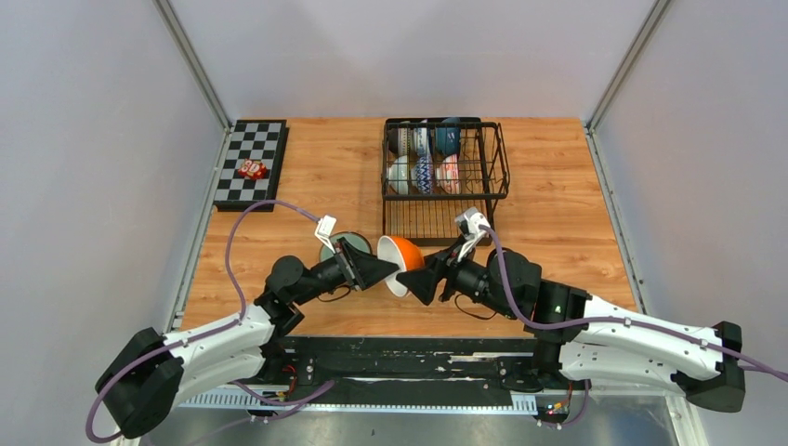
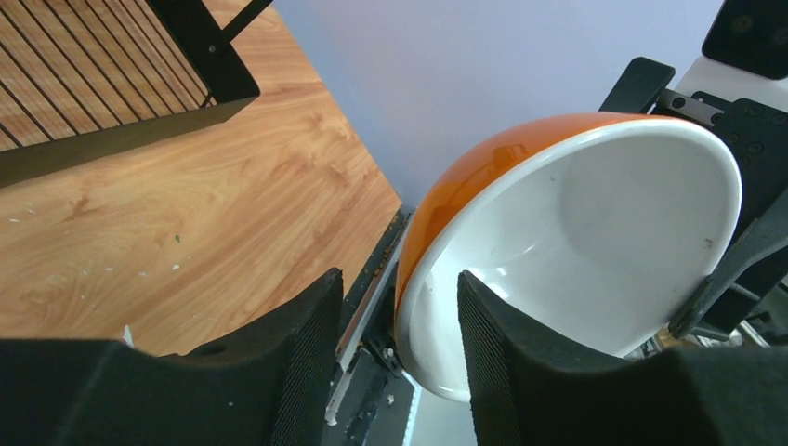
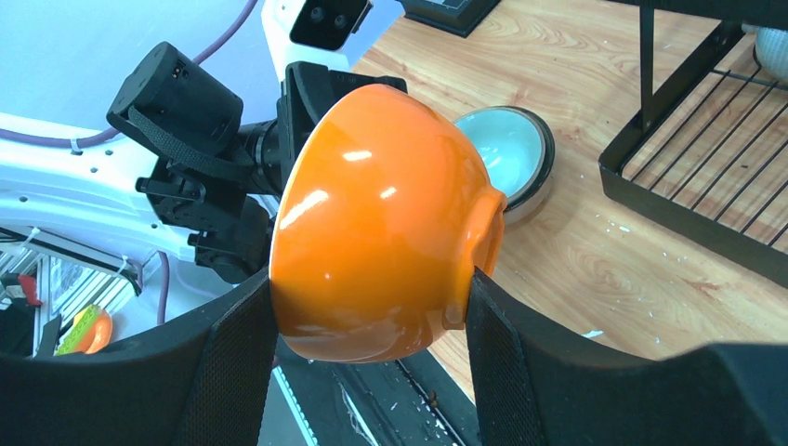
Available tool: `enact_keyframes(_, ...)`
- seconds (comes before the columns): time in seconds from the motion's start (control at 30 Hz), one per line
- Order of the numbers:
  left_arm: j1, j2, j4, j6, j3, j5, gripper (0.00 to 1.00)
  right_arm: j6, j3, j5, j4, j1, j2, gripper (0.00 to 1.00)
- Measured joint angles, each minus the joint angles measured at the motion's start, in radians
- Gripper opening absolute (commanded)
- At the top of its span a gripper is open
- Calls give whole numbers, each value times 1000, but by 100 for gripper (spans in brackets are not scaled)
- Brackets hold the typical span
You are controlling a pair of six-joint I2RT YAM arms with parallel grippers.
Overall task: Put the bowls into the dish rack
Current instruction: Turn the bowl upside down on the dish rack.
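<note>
Right tool (image 3: 367,297) pinching orange bowl (image 3: 372,223), left tool (image 2: 398,283) spread astride its rim, green bowl (image 3: 506,149) half hidden

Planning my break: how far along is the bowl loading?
Done: several bowls stand in the dish rack. In hand: the orange bowl, gripped by the right gripper, left gripper open around its rim. Left: the pale green bowl on the table, a small red item on the checkerboard.

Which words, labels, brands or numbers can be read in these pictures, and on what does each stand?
No text can be read.
The orange bowl and the dish rack show no writing.
The small red item on the checkerboard has white marks, too small to read.
</note>
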Motion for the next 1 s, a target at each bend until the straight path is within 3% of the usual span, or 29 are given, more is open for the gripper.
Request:
enact_keyframes(0.3, 0, -156, -298, 79, 119, -45, 71, -56, 78, 51, -58, 0, -2, 3)
enact_keyframes(0.5, 0, -253, -661, 230, 340, -159, 86, -134, 153, 106, -130, 0, 8, 3)
enact_keyframes(0.77, 0, -288, -1067, 426, 593, -313, 88, -322, 359, 196, -237, 0, 75, 3)
enact_keyframes(1.0, 0, -289, -1310, 568, 692, -391, 89, -582, 507, 269, -292, 0, 166, 3)
